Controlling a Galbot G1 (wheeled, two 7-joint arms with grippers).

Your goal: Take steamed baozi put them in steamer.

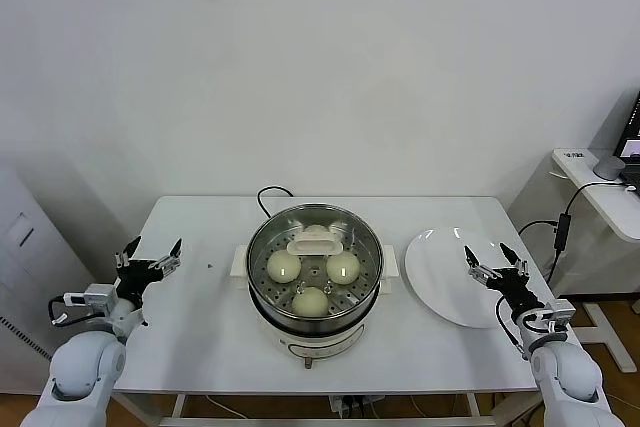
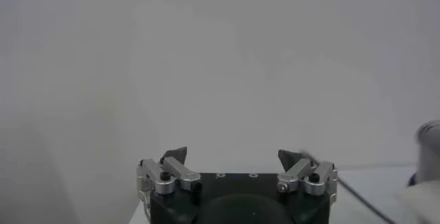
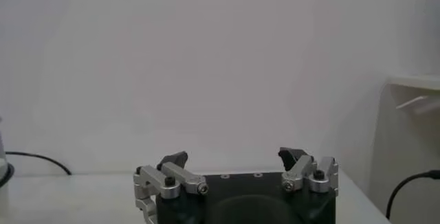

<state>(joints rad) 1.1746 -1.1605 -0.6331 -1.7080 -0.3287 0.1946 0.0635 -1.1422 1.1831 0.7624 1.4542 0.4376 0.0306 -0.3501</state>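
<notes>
Left gripper: hovers at the left edge of the white rectangular table, fingers spread wide, nothing between them. The left wrist view confirms it: left gripper has both dark fingertips well apart, bare wall beyond.

Centre of table: large round shiny stainless-steel steamer on a white base with side handles, black cord looping off behind it toward the wall. Inside, on the perforated steel tray, four round smooth cream-white steamed baozi: one at left, one at right, one nearest the front rim, one at the back. They lie close together, not clearly touching. A white handle sits on the clear glass lid above them. The fourth bun is partly hidden by the handle.

Right of steamer: flat white round plate, just beside the steamer handle, nothing on it.

Right gripper: hovers over the plate's right edge, fingers apart, holding nothing. Right wrist view agrees: right gripper is splayed, table surface below.

Far right: white side desk, well apart.
</notes>
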